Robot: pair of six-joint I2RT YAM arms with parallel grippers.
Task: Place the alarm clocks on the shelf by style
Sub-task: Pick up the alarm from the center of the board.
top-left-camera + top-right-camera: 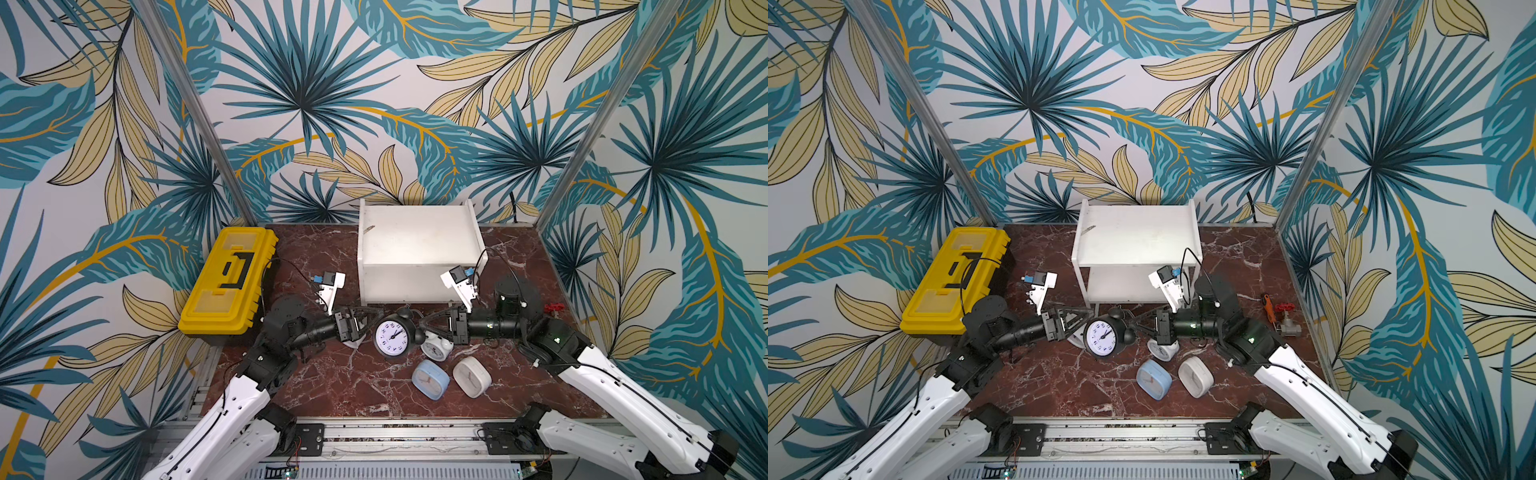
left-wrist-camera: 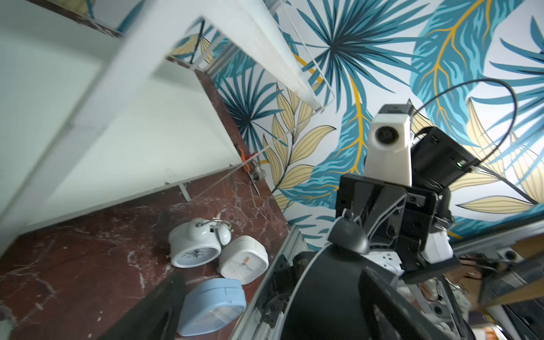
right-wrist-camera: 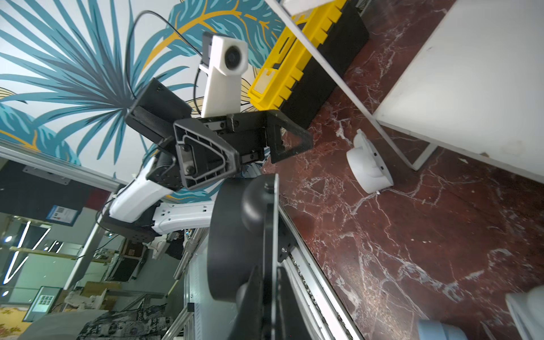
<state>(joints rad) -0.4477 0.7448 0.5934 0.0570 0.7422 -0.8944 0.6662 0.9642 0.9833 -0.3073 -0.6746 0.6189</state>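
Lying nearest the front of the marble tabletop point(image 1: 332, 390), the light blue square clock point(image 1: 430, 379) and the white square clock point(image 1: 471, 376) rest side by side, dials showing. A white twin-bell clock point(image 1: 436, 348) lies just behind them, and a second white twin-bell clock point(image 3: 368, 167) is tipped over near a shelf leg.

Above these, in front of the shelf, the black twin-bell clock point(image 1: 392, 336) hangs between the two arms, off the table. The right gripper point(image 1: 428, 326) is pinched almost closed on something thin at the bell end, probably the handle; the exact part is hidden. The left gripper point(image 1: 368, 323) stands wide, its jaws straddling the opposite rim without visibly clamping it.

The dial tilts up toward the top cameras. The feet-to-bells line runs across the table, bells toward the right gripper.

So thin a pinch would likely let the body swing, so the left jaws should close squarely across the case before the right lets go.

Farthest back, the shelf point(image 1: 415, 249) carries no clock yet. The black one should end upright on one tier, leaving room for both white twin-bells.
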